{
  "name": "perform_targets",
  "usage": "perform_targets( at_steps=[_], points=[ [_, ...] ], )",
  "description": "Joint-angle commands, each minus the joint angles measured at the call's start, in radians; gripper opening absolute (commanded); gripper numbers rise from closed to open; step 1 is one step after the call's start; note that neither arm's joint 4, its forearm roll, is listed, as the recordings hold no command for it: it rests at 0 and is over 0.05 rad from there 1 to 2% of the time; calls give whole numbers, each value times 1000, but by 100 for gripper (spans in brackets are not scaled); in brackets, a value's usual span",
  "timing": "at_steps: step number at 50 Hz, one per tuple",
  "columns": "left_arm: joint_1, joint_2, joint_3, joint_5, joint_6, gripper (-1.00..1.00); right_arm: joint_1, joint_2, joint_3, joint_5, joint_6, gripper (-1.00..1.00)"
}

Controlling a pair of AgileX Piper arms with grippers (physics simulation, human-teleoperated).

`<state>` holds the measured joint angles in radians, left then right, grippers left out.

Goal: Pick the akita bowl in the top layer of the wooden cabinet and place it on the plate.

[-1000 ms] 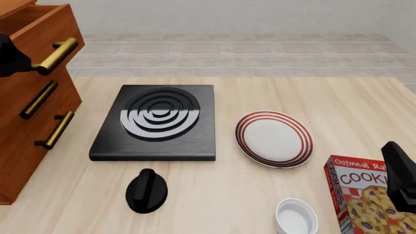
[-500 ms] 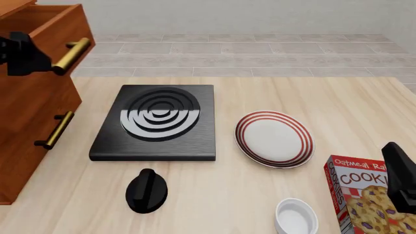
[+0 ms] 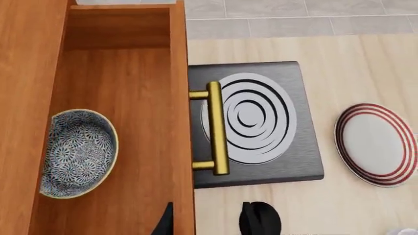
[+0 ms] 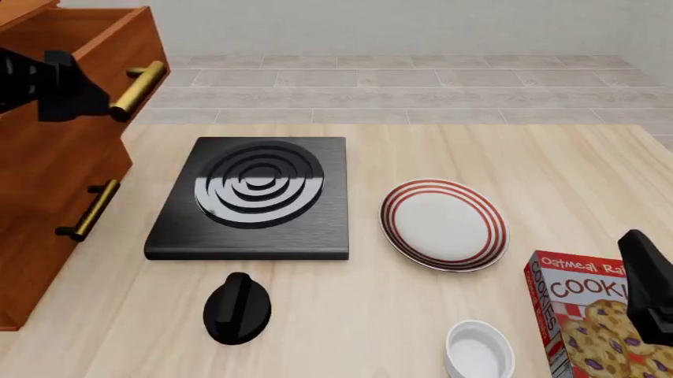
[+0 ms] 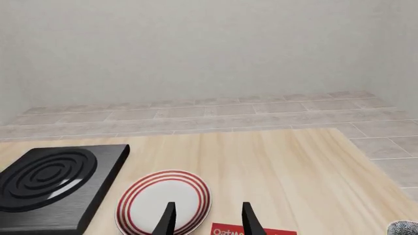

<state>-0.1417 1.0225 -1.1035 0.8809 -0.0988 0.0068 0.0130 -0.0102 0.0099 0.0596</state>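
Left wrist view shows the bowl (image 3: 77, 152) lying in the open top drawer (image 3: 117, 122) of the cabinet (image 4: 53, 197). The bowl sits on the drawer floor, close to one side wall, with nothing touching it. The drawer's handle (image 3: 218, 128) sticks out over the stove (image 3: 255, 117). The plate (image 3: 377, 144) lies on the table (image 4: 421, 315) to the right of the stove, and it is bare.

The next job, I think, is to go on pulling the drawer further open, and then to reach down into it and take the bowl by its rim. It would be good to come straight down, with one finger inside the bowl and one outside, and to stay off the drawer wall. Then lift it high enough to clear the drawer front before going over to the plate.

The left gripper (image 3: 205, 220) is above the drawer front, pointing down, and its jaws are apart astride it, pulling the drawer open. The right gripper (image 5: 206, 219) waits low at the near right, by the cookie box (image 4: 594, 323), pointing at the plate. Its jaws are apart and hold nothing.
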Motion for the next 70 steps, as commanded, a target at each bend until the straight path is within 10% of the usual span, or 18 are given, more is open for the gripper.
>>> perform_targets(
  at_steps=[1, 70],
  points=[
    [-51, 42, 9, -1, 4, 100, 0, 4, 0, -4, 0, 100],
    [-166, 111, -143, 30, -2, 100, 1, 4, 0, -3, 4, 100]
  ],
)
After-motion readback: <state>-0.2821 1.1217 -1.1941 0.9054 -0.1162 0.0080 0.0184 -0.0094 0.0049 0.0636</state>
